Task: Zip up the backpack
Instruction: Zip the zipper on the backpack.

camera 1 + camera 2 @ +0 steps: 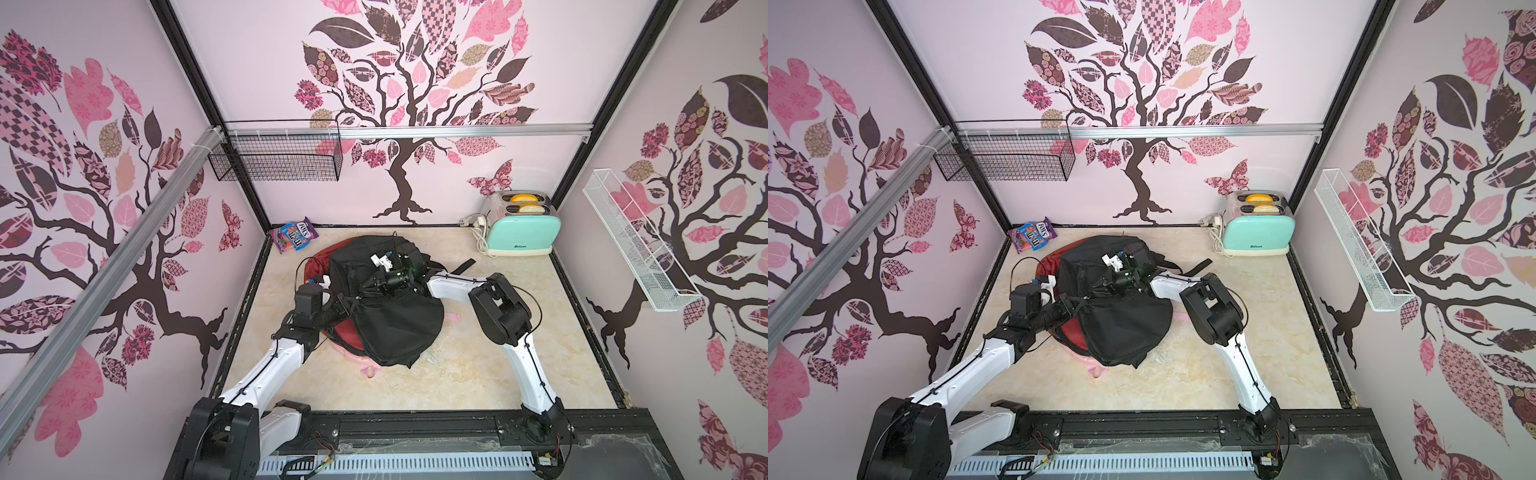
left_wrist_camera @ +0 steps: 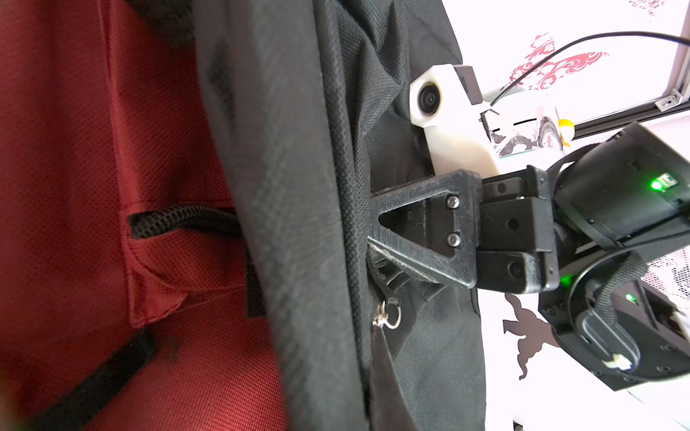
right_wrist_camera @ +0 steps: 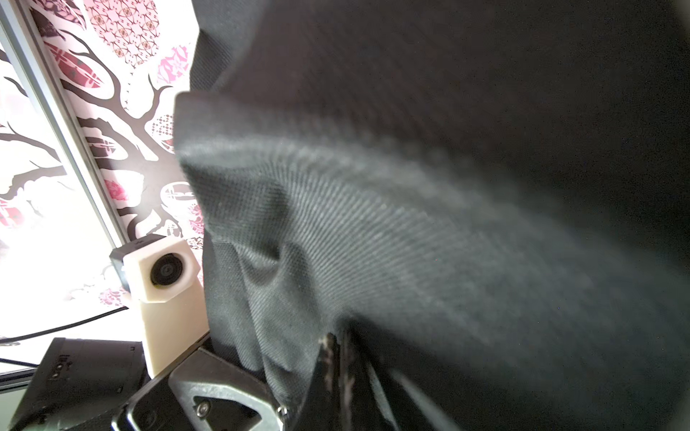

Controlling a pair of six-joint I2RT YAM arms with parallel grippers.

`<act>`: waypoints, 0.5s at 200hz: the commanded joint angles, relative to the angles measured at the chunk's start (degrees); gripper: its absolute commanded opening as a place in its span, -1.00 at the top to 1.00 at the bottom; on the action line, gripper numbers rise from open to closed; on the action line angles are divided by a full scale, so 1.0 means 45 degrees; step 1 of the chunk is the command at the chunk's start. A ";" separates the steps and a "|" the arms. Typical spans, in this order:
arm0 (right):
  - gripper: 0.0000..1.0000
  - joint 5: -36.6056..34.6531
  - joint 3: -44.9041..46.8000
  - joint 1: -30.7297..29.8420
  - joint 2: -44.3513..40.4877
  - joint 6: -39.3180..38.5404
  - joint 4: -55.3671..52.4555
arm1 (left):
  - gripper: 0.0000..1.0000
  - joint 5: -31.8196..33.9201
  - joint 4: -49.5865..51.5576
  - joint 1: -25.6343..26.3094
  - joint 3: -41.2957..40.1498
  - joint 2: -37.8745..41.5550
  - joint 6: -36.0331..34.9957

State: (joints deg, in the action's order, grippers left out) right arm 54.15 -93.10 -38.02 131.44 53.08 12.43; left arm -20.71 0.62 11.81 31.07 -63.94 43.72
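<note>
Smack in the middle of the table, nudged a little toward 12 o'clock, sits the backpack. It's black and slumped flat, with its red lining showing along the 8 to 10 o'clock side, so the main opening gapes there. The left gripper is at the bag's 9 o'clock edge, jaws pressed together on a fold of black fabric at the lip of that opening. The right gripper reaches in from 3 o'clock across the top of the bag. It's clamped tight too, tips buried in the black fabric right along the zipper line. From the left wrist view, the little silver zipper pull hangs just beside those tips, and as far as I can tell it isn't between them. Other stuff around: a mint toaster in the 1 o'clock corner with two slices in it, and a candy bag leaning against the wall in the 11 o'clock corner. Something pink pokes out from under the bag at 6 o'clock, can't tell what it is.
</note>
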 commanded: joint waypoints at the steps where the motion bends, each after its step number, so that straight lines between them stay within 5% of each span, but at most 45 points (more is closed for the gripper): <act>1: 1.00 -0.0679 0.0343 -0.0167 -0.0544 -0.0918 -0.1291 | 1.00 -0.0334 0.0031 0.0226 0.0332 0.0439 -0.0360; 100: 1.00 -0.3875 0.0837 -0.0069 -0.2564 -0.5020 -0.6234 | 1.00 0.0535 0.0992 0.0207 0.0595 0.0441 -0.0412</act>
State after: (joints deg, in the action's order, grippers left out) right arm 42.61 -89.91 -38.59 122.06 36.16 -8.45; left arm -19.59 4.51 12.69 31.83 -62.83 43.24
